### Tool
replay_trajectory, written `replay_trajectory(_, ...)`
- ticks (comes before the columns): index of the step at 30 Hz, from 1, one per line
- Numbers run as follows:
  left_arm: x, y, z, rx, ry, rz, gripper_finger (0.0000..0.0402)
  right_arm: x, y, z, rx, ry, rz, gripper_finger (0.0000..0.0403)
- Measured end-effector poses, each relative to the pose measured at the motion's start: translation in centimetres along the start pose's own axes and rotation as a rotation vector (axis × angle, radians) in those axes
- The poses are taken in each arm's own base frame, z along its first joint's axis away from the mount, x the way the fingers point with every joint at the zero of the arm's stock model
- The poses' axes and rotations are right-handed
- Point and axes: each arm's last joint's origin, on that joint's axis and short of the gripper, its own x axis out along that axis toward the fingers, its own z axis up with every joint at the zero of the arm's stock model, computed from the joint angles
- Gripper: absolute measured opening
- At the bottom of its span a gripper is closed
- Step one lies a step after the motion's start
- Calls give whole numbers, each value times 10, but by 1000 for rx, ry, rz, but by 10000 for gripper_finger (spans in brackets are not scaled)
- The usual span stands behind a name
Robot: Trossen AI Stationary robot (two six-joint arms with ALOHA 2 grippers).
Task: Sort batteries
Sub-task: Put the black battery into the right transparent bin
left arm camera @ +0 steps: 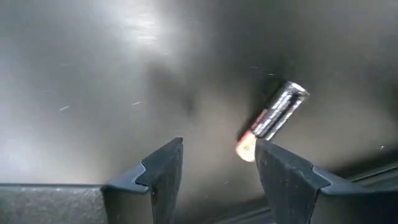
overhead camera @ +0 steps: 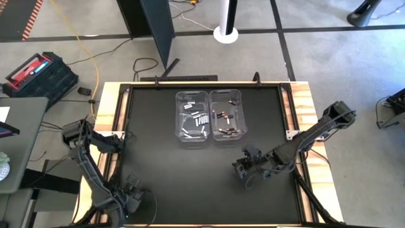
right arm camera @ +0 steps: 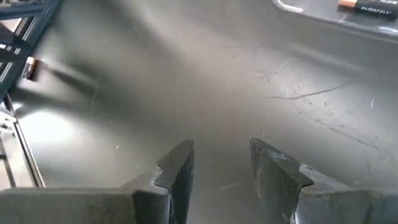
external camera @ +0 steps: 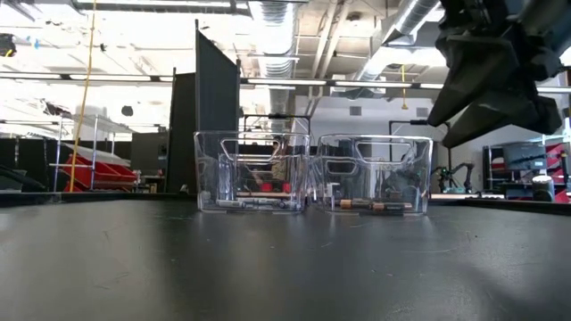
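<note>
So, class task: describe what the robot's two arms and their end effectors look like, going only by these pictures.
Both arms are dark, jointed and slim, left arm, right arm. Each end effector, left end effector and right end effector, has two dark grey, wedge-shaped fingers with angular, faceted faces on a flat bar. A thin cable loops beside the right end effector in the high view.

Bright overhead light glares off the black table [left arm camera: 124, 74]; wrist views blurred, soft shadows.

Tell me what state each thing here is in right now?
Left bin: upright, holds silvery-white batteries.
Right bin: upright, touching the left bin, holds dark copper-toned batteries.
Loose battery: lying on the mat, not gripped.
Left tool: open, low over the mat beside the loose battery.
Right tool: open, empty, above bare mat.
</note>
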Motion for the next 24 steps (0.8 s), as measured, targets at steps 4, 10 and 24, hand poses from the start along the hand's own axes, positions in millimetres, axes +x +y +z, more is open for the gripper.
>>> replay_trajectory(4, 12, -1, -2, 31, -18, -59, 196, -2, 1, -4, 16, 10, 7, 173)
replay_trajectory(10, 21, 2, -7, 39, -6, -45, 196, -5, 1, -9, 9, 21, 15, 173)
replay_trajectory(24, 16, 13, -20, -257, 155, 72, 197, -5, 0, -9, 2, 21, 8, 173)
